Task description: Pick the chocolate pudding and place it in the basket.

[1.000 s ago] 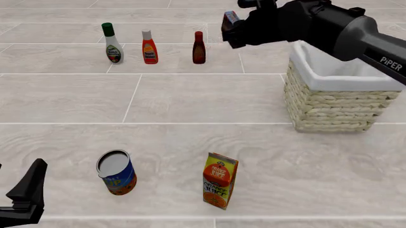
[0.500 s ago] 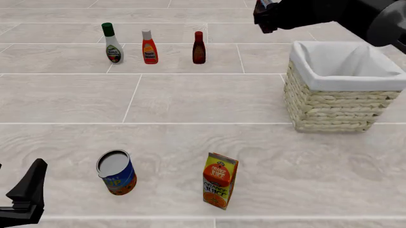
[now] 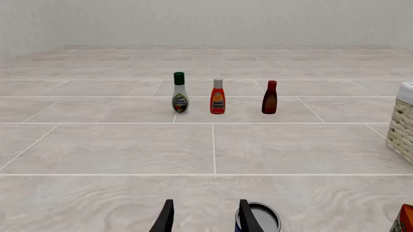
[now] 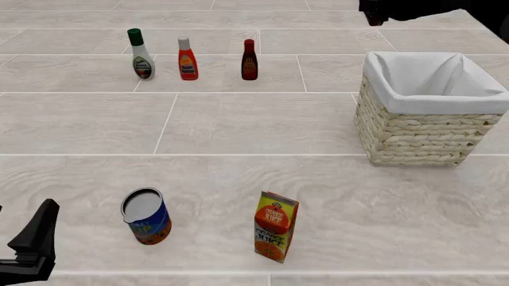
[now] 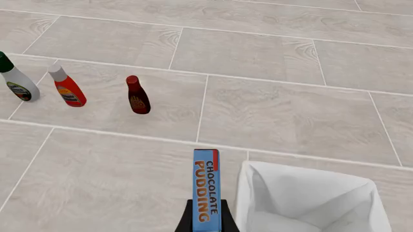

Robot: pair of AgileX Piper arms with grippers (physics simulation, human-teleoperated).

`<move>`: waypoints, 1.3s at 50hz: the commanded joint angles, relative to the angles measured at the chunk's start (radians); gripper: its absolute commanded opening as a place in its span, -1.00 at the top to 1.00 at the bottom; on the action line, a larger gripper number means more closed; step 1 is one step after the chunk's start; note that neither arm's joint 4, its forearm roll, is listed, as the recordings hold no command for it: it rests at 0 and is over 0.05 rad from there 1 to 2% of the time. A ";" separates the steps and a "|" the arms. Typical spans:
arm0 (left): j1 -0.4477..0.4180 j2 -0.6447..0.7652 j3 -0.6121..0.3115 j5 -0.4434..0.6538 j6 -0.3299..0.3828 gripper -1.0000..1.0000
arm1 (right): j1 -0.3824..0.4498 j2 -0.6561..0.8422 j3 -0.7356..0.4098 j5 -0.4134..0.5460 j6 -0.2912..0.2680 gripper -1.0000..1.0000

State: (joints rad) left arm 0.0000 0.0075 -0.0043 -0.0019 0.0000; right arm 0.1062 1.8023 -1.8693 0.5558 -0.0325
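In the right wrist view the chocolate pudding [image 5: 207, 186] is a slim carton with a blue face and orange lettering, and my right gripper [image 5: 206, 216] is shut on it. It hangs in the air beside and above the near rim of the basket [image 5: 303, 203]. In the front view the straw-coloured basket [image 4: 413, 134] with its white lining stands at the right. Only a dark part of the right arm [image 4: 409, 8] shows at the top edge, and only the pudding's lower end is in view there. My left gripper [image 3: 206, 204] is open, low at the near left [image 4: 33, 241].
Three bottles stand in a row at the back: a white one with a green cap [image 4: 142, 55], an orange one [image 4: 187, 59] and a dark brown one [image 4: 249, 60]. A blue tin can [image 4: 145, 215] and an orange juice carton [image 4: 275, 226] stand at the front.
The right arm has carried the pudding to the right and up, almost out of the front view's top edge. The basket is now unobstructed there. The left arm has not moved.
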 commanded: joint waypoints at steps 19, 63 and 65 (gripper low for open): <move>0.000 0.000 0.000 0.000 0.000 -1.00 | -0.154 -0.004 -0.006 0.023 0.076 1.00; 0.000 0.000 0.000 0.000 0.000 -1.00 | -0.282 0.061 0.030 -0.002 0.150 1.00; 0.000 0.000 0.000 0.000 0.000 -1.00 | -0.285 0.067 0.031 -0.001 0.154 1.00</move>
State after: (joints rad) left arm 0.0000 0.0075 -0.0043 -0.0019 0.0000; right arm -0.1617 1.8532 -1.8449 0.5597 0.1002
